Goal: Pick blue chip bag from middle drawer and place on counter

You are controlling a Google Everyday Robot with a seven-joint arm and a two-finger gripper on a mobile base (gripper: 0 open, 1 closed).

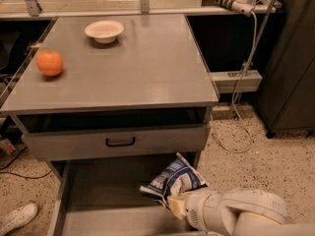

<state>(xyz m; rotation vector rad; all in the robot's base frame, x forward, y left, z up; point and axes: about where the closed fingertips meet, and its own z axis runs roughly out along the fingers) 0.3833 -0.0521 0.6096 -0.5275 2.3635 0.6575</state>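
Note:
The blue chip bag (175, 177), crinkly dark blue with white print, hangs tilted over the right side of the open middle drawer (101, 193). My gripper (175, 206) comes in from the lower right on a white arm and is shut on the bag's lower edge. Only its yellowish tip shows against the bag. The grey counter (142, 70) lies above and behind the drawers.
A white bowl (104, 31) and an orange (49, 63) sit on the counter's far and left parts. A closed drawer front with a black handle (120, 142) overhangs the open drawer. A dark cabinet (290, 58) and cables (244, 68) stand at right; a shoe (17, 218) lies lower left.

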